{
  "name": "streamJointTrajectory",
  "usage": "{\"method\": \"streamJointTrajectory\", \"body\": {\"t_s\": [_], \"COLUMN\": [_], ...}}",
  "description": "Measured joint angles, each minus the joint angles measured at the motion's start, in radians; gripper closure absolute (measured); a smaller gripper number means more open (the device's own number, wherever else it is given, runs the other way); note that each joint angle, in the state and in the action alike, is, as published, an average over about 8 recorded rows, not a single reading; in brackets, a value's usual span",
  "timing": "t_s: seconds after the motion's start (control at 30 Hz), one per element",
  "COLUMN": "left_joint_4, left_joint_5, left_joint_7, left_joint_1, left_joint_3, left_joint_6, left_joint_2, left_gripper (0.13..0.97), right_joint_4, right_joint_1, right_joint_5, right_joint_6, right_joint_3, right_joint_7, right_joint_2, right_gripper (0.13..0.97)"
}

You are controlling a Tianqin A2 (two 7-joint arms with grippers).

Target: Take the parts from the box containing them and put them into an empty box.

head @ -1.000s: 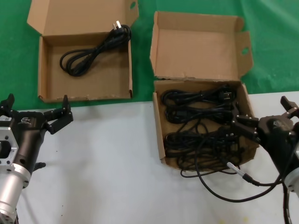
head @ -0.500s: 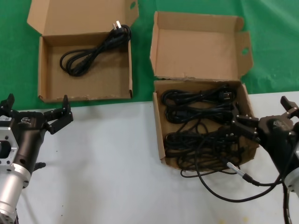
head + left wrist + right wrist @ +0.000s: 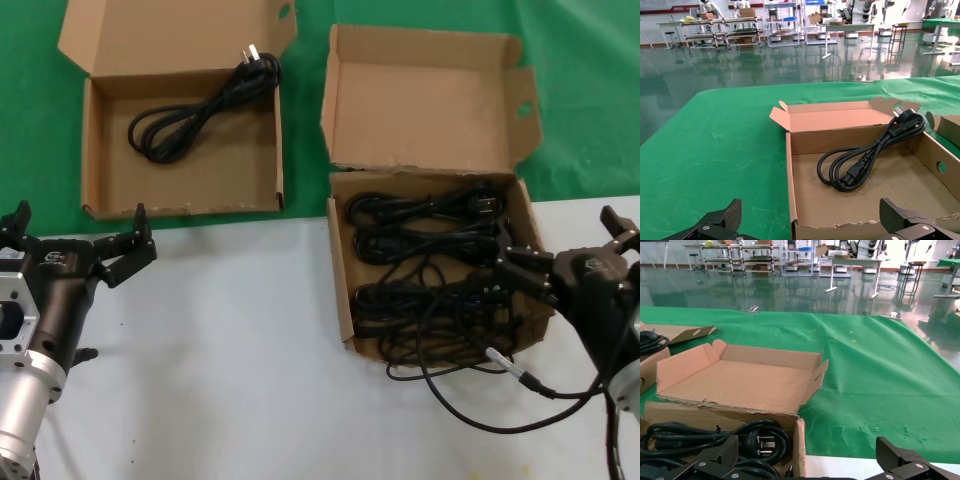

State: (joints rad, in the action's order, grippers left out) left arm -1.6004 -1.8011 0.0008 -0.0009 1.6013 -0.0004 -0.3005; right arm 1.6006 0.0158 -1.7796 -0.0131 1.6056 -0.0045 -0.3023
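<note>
The squarish cardboard box (image 3: 340, 270) with a tall holed lid stands at centre right and holds several black power cords (image 3: 430, 260). The wide shallow box (image 3: 92, 150) at the back left holds one looped cord (image 3: 190, 115). My right gripper (image 3: 568, 245) is open, its jaws straddling the squarish box's right wall. The right wrist view shows it (image 3: 807, 450) over the wall, with cords (image 3: 705, 437) beside one finger. My left gripper (image 3: 78, 228) is open and empty before the wide box's front wall. The left wrist view shows it (image 3: 810, 215) facing the box (image 3: 790, 165) and cord (image 3: 865, 155).
A thin black cable with a silver connector (image 3: 505, 360) trails from the squarish box's front onto the white table (image 3: 220, 330). Green cloth (image 3: 30, 130) covers the far part under the wide box. The squarish box's lid (image 3: 740, 380) stands open behind it.
</note>
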Motion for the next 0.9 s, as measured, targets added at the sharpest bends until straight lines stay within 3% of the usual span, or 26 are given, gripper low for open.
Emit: {"method": "streamJointTrajectory", "body": {"t_s": [0.9], "left_joint_4": [0.0], "left_joint_5": [0.0], "left_joint_7": [0.0], "left_joint_1": [0.0], "left_joint_3": [0.0], "left_joint_6": [0.0], "left_joint_2": [0.0], "left_gripper": [0.132], "right_joint_4": [0.0], "right_joint_1": [0.0], "right_joint_5": [0.0], "right_joint_6": [0.0], "right_joint_3": [0.0], "right_joint_7": [0.0], "right_joint_2": [0.0], "right_gripper": [0.129]}}
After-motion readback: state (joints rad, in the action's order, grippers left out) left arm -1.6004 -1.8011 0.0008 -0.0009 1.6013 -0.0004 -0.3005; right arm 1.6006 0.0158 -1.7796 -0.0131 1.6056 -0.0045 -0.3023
